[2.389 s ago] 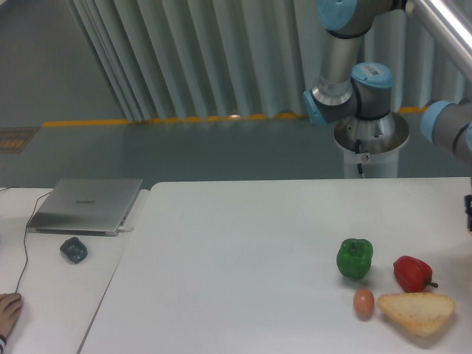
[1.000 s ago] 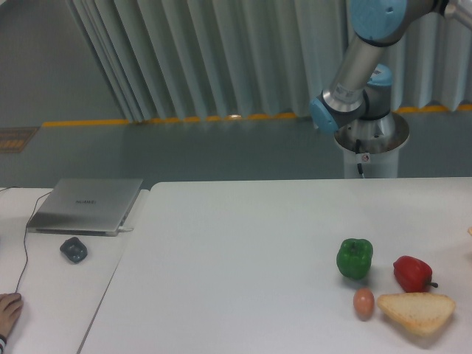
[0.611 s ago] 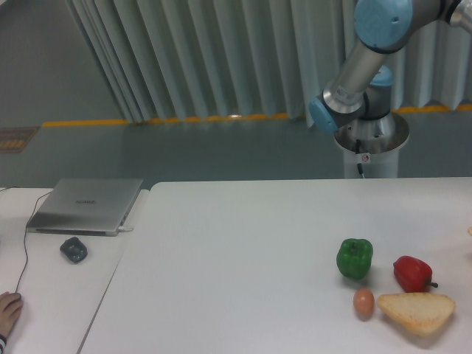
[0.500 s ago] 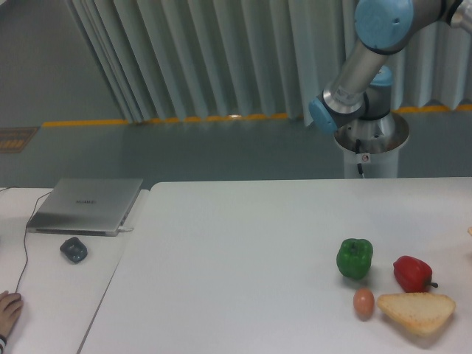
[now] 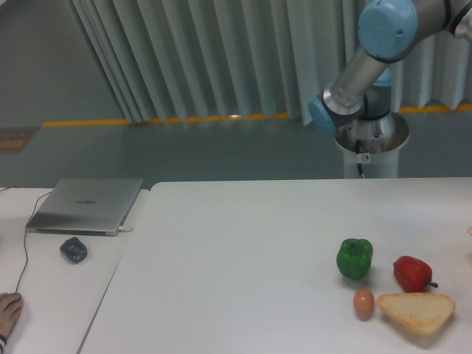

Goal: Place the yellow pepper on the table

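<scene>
Yellow pepper was not visible anywhere in the camera view. The gripper was out of frame too, so I could not tell whether the jaws were open, closed, or gripping the pepper. Only the arm's upper links (image 5: 361,63) showed at top right, above its pedestal base (image 5: 371,144) behind the white surface (image 5: 243,251).

On the surface, right side, 4 items sat clustered: green pepper (image 5: 355,258), red pepper (image 5: 412,273) beside it, an egg (image 5: 363,303) just in front of the green pepper, and a slice of bread (image 5: 416,311) touching or nearly touching the egg. A tiny pale sliver at the far right edge was too small to identify. On the narrower desk to the left lay a closed silver laptop (image 5: 87,205), a dark mouse (image 5: 74,249), and a person's hand (image 5: 9,309) at the bottom corner.

Judgement: the step looked like moving the gripper off-frame right. To place the pepper well, the arm should have held it securely, aimed for the bare middle or left of the surface, well apart from the 4-item cluster, lowered until the pepper rested there, then released so the lobed, glossy fruit would not roll into the others.
</scene>
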### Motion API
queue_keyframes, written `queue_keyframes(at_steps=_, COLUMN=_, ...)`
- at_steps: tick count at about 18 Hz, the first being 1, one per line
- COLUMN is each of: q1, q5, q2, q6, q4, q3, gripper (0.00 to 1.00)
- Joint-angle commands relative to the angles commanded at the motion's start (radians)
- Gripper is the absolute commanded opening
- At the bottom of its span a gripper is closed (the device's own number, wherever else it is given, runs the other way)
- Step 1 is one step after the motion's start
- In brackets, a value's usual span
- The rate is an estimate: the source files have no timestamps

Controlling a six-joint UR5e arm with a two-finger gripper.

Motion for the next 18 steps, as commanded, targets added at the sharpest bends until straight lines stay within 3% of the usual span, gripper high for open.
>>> queue_keyframes(at_steps=18, q1=0.0, q5=0.017, q2=-0.012, q6=0.04, q4=0.028, q3=-0.011, gripper=1.0)
